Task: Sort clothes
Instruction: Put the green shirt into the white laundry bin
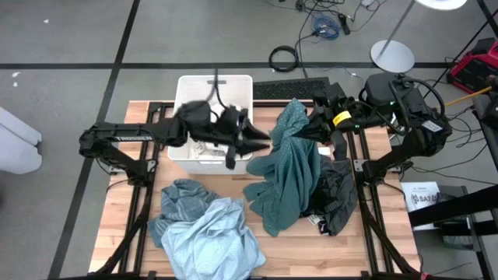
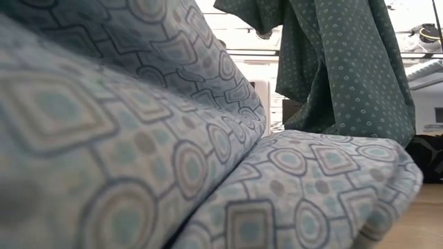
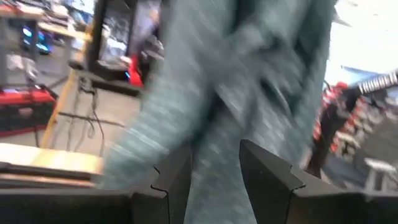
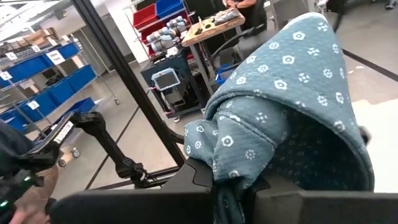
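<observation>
While my right gripper is clenched on the dark teal dotted fabric garment, lifted over the worktop's far-right part | left gripper parted beside it | I'd pinch a free edge, then spread gently.

White plastic bin on wooden table, at far edge, left of centre. Black keyboard-like slab just off table's far edge, beside bin. Floor beyond: coiled black cable, blue cable coil, round white lamp base. Red case off far-right corner. White labelled box off right edge.
</observation>
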